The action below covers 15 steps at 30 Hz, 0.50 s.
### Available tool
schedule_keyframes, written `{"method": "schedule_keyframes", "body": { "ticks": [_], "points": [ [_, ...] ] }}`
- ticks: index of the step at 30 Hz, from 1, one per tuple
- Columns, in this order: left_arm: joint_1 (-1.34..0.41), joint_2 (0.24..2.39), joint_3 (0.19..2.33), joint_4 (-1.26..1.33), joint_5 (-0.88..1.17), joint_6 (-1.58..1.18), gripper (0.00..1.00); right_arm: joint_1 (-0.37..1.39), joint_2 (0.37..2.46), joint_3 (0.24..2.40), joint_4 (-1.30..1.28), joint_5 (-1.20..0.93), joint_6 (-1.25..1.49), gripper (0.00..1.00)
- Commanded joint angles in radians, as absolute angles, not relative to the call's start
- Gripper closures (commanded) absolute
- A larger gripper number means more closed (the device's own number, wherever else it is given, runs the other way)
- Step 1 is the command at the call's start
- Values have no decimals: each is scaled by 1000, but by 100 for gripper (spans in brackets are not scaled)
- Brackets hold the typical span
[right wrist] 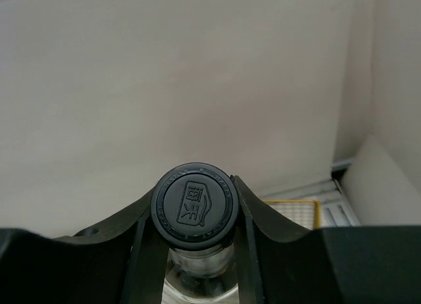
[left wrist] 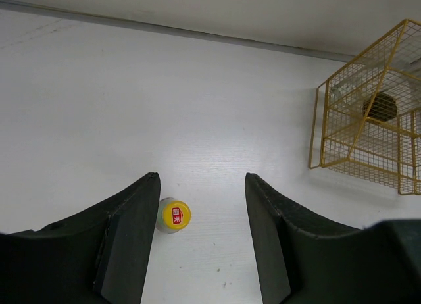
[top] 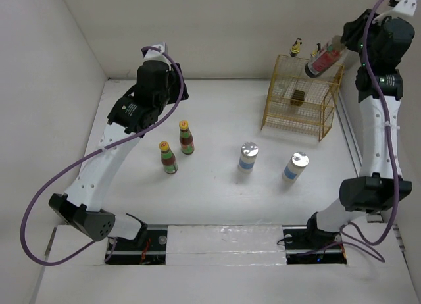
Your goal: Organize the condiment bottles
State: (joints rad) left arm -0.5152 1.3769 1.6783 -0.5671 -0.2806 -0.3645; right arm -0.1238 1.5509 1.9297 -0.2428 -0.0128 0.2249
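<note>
Jar, black cap, red contents, pinched between right gripper fingers just under the cap; jaws part closed on it; held tilted in the air above top of rack, over far-right corner of table; not touching rack.

Two pourer bottles at rack's back edge, gold tops showing; glass bodies hard to make out; one just beside jar.

Dark object inside rack; cannot tell what.

Two sauce bottles, yellow caps, upright on table left of centre; near each other, not touching.

Two shakers, silver tops, blue bands, upright right of centre; apart from each other, well clear of rack.

Left gripper over far-left part of table, above the sauce bottles; jaws partly spread, nothing between them; in wrist view one yellow cap down below, just beside a finger; rack off to far right.
</note>
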Motion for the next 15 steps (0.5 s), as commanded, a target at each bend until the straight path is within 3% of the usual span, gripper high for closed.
{"method": "schedule_keyframes", "body": {
  "ticks": [1,15],
  "points": [
    [-514,1355,1710,-546,-287,-370,50,-202,1577,2039,-163,-34,275,100],
    [-514,1364,1710,-546,-267,-379,50,-281,1831,2282,-153,17,244,100]
  ]
}}
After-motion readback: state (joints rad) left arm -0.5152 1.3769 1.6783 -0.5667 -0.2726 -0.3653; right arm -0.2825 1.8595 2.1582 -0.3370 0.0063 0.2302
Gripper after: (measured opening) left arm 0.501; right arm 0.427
